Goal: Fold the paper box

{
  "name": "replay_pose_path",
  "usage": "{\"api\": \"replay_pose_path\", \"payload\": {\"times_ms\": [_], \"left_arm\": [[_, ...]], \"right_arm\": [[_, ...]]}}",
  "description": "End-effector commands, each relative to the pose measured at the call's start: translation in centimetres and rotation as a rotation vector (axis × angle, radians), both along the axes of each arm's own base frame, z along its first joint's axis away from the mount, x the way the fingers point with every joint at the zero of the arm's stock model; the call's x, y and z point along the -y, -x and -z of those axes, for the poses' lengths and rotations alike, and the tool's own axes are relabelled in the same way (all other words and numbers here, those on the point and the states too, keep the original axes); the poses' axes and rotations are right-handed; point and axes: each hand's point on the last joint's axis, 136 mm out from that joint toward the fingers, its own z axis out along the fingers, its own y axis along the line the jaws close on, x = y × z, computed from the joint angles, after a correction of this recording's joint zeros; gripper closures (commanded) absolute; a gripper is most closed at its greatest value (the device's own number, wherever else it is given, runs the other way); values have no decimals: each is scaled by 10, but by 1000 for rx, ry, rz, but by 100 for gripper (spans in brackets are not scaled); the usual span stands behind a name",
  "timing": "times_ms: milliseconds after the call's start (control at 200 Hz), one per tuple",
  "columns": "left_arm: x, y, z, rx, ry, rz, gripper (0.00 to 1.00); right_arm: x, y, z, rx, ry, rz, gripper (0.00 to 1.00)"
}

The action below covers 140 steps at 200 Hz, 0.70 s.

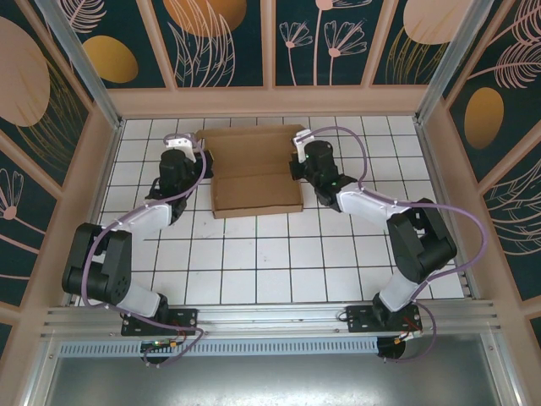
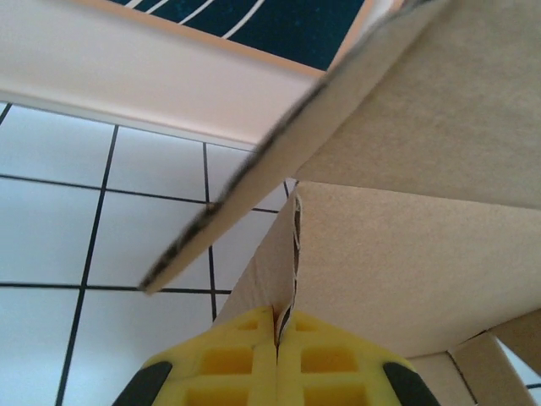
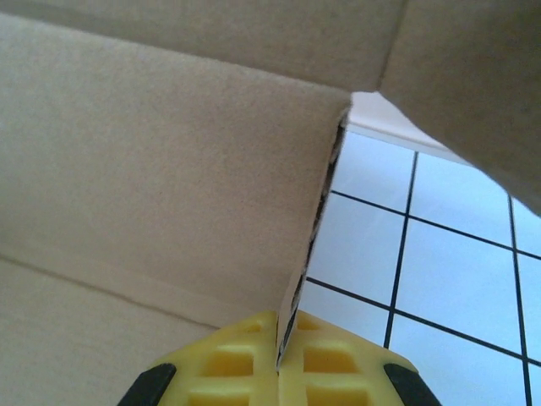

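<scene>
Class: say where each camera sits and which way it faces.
Top external: above, behind the robot, looking down on the white tiled table, both arms, plain brown cardboard paper box.
Left wrist: on the left arm, facing along the yellow left gripper, shut on the box's edge.
Right wrist: likewise, right gripper shut on the opposite edge.
Shared: all show box and tiles.

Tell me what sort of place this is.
Probably a purpose-built robot work cell: a white tiled table walled by leaf-pattern panels and aluminium posts, with a left arm and right arm bolted to a metal rail.
</scene>
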Motion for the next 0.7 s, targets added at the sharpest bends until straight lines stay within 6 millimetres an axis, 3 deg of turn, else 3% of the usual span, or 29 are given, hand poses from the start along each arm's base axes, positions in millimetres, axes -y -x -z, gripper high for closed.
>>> {"api": "replay_pose_path", "payload": {"times_ms": [0,130,455,696], "left_arm": [[23,16,-7,30,122,36,100],[31,23,1,25,102,50,100],[28,52,33,7,94,7,100],[30,74,63,-48,78,-10,100]], "right_arm": [[-17,7,-47,128,-191,41,100],[-20,14,-48,150,-230,22,100],[-8,41,-4,133,-224,-5,100],[-4,63,16,117,-221,-10,100]]}}
